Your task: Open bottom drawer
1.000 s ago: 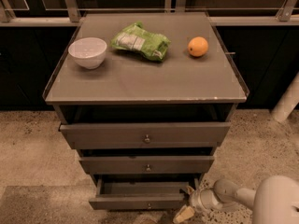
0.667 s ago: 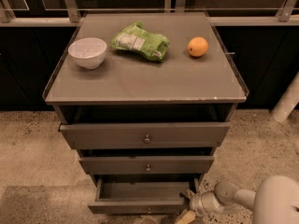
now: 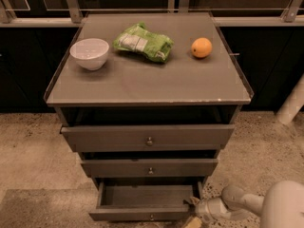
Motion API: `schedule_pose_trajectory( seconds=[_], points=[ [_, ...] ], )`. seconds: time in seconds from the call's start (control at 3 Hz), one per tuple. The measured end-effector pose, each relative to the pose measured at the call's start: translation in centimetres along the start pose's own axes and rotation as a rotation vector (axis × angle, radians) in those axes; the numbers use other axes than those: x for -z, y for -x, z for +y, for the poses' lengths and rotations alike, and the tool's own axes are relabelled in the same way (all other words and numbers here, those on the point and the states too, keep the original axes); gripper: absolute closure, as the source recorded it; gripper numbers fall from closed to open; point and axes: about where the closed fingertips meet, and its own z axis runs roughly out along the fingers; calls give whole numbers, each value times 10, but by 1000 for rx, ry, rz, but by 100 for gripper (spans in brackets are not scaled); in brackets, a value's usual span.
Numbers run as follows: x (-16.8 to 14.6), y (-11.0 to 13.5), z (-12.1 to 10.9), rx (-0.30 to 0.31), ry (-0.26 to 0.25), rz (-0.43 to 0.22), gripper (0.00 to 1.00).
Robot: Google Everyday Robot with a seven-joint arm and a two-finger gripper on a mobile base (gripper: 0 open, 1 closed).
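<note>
The bottom drawer is the lowest, narrowest front of the grey-brown cabinet. It stands pulled out, its empty inside showing, with a small round knob on its front. My gripper is low at the drawer's right front corner, beside its right side wall. My white arm comes in from the bottom right.
The top drawer and middle drawer are slightly out. On the cabinet top lie a white bowl, a green bag and an orange. Dark cabinets stand behind; a white post at right. Speckled floor surrounds.
The bottom drawer has slid a little further out, and my gripper has moved with it toward the front.
</note>
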Motion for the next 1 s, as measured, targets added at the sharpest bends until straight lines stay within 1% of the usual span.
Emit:
schedule_pose_trajectory(
  seconds=[0.33,0.67,1.0],
  points=[
    [1,1,0,0,0,0,0],
    [10,-13,30,-2,93,7,0],
    [9,-12,29,-2,93,7,0]
  ],
)
